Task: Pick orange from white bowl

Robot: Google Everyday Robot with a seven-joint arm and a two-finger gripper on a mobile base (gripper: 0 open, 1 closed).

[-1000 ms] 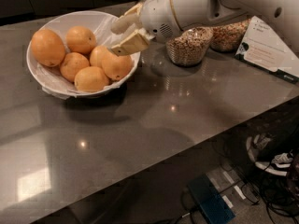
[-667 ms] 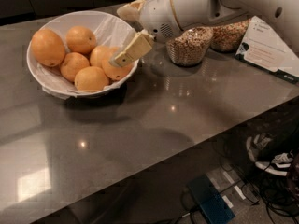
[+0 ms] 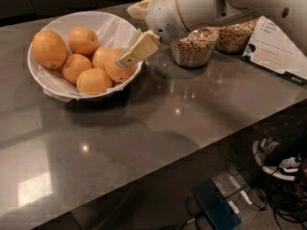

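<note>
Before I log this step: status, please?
Gripper open at bowl right rim, above one orange. Orange not yet gripped, lies in bowl. Jars close beside arm.

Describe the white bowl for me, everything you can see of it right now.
The white bowl is wide, round and shallow, lined with crinkled translucent plastic film that spills over its rim. It stands upright on the dark grey counter, left of two glass jars of cereal. Six oranges lie in it. The gripper is over its right edge, open, with one tan finger reaching down at the rightmost orange.
</note>
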